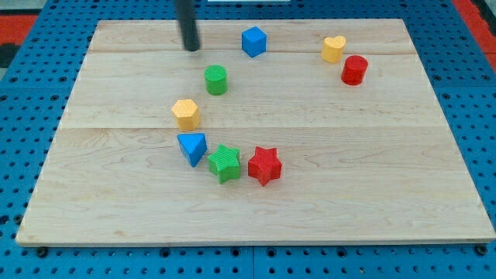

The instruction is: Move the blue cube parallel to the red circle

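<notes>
Wooden board (256, 194): blue cube (253, 41) upright, corner toward viewer; my tip (191, 48) left, apart; no jaws.

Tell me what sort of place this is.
Probably a robotics lab bench set up for block-pushing trials. A pale wooden board lies on a blue perforated base, small coloured blocks like the blue cube and red cylinder are scattered on it, and my tip sits left of the cube.
</notes>
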